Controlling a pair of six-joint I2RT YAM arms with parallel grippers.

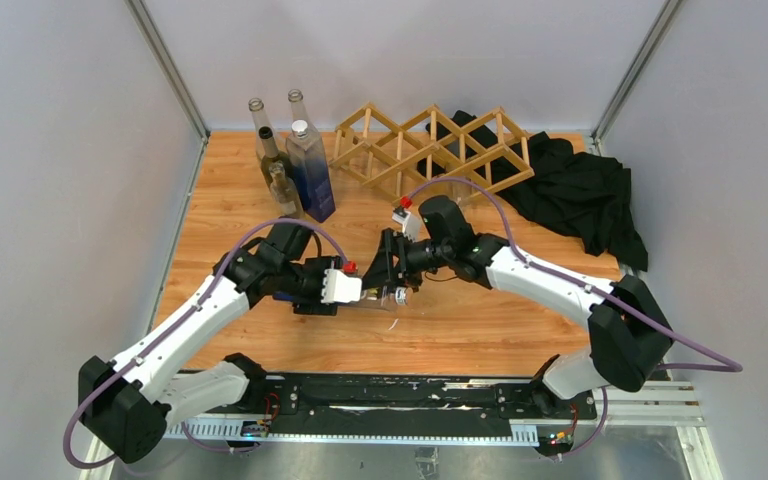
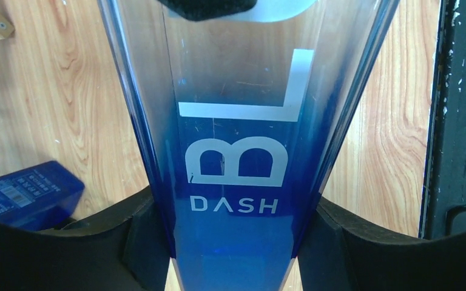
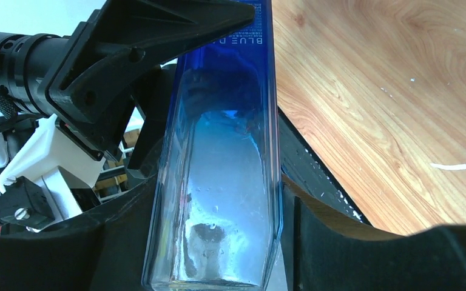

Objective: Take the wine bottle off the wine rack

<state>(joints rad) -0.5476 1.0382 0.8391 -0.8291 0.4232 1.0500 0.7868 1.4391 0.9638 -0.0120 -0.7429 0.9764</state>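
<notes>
Jaws of left gripper (image 2: 233,237) and right gripper (image 3: 218,218) are both clamping the bottle (image 2: 236,151) mid-frame, well apart from the rack (image 1: 430,150) at upper centre. Bare table (image 1: 480,320) is lying all around; the grippers are hiding most of the bottle overhead.

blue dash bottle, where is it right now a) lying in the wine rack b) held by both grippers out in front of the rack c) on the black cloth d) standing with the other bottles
b: the blue dash bottle has the left gripper and the right gripper each closed on it, well clear of the wine rack.
</notes>
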